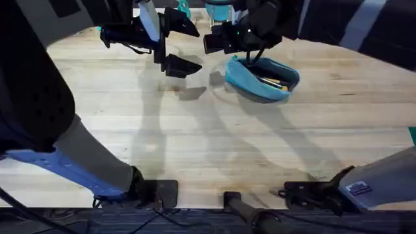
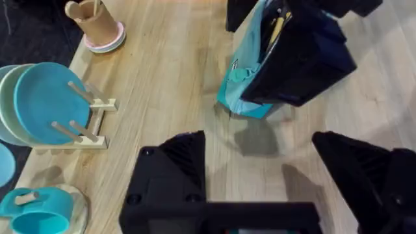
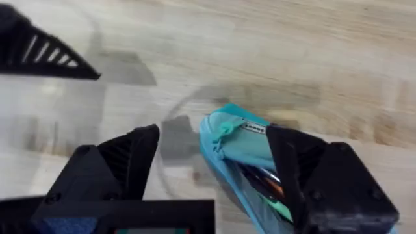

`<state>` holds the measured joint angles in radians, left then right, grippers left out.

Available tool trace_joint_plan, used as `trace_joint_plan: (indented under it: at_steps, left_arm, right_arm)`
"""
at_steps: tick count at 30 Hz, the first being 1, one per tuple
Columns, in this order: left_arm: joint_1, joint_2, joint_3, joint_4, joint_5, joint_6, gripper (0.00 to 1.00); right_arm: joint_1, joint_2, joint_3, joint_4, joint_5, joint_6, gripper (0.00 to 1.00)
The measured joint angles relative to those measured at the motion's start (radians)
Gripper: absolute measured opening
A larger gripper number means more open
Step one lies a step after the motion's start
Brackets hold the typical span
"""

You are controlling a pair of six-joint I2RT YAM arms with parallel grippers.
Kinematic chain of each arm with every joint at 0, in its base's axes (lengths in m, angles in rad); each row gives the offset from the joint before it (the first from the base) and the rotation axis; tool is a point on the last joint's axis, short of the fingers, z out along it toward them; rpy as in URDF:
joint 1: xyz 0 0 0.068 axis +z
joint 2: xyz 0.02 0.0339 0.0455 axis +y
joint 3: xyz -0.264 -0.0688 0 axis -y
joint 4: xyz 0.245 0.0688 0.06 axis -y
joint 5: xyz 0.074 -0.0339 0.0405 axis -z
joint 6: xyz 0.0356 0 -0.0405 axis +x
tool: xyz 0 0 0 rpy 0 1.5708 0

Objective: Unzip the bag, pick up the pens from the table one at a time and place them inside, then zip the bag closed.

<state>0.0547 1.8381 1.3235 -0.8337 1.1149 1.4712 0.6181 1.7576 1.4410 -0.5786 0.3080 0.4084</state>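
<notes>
Pale butcher-block table (image 1: 214, 143) with long plank grain, seen from overhead. Soft teal fabric bag (image 1: 262, 79) lying toward one o'clock of the table's middle, long axis running from ten o'clock to four o'clock, zipper gaping along the top. Inside the opening, slim pens (image 1: 273, 81), one showing an orange-red stretch.

Right gripper (image 1: 242, 57), black and angular, poised over the bag's ten o'clock end. In the right wrist view, spread wide, one finger (image 3: 305, 175) overlapping the bag from above, the other finger clear of the fabric; nothing clamped between them. Same view shows the bag's puckered end with a small sewn label and the pens' red and green barrels in the mouth.

Left gripper (image 1: 170, 55) hanging at nine o'clock of the bag, apart from it. In the left wrist view, wedge-shaped fingers (image 2: 179, 159) parted, holding nothing. That view alone adds a wooden peg rack (image 2: 88, 120) with teal plates, a teal mug (image 2: 39, 214), and a tan cup (image 2: 94, 23) on a pink saucer along the table edge.
</notes>
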Motion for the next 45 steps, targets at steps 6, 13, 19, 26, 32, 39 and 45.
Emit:
trace_joint_plan:
  at_steps: [6,13,19,26,32,39,45]
  left_arm:
    - [0.000,0.000,0.000,0.000,0.000,0.000,0.995]
    - [0.000,0.000,0.000,0.000,0.000,0.000,0.995]
    - [0.000,0.000,0.000,0.000,0.000,0.000,0.994]
    - [0.000,0.000,0.000,0.000,0.000,0.000,0.995]
    - [0.000,0.000,0.000,0.000,0.000,0.000,0.995]
    - [0.000,0.000,0.000,0.000,0.000,0.000,0.995]
    - [0.000,0.000,0.000,0.000,0.000,0.000,0.995]
  right_arm:
    - [0.001,0.068,0.000,0.005,0.063,0.088,0.996]
    - [0.001,0.099,0.000,0.006,0.070,0.098,0.996]
    - [0.001,0.114,0.000,0.006,0.070,0.101,0.994]
    - [0.001,0.114,0.000,-0.001,0.070,0.101,0.902]
    - [0.001,0.115,0.000,-0.005,0.070,0.102,0.844]
    - [0.001,0.114,0.000,-0.017,0.070,0.102,0.669]
    - [0.001,0.114,0.000,-0.022,0.069,0.105,0.426]
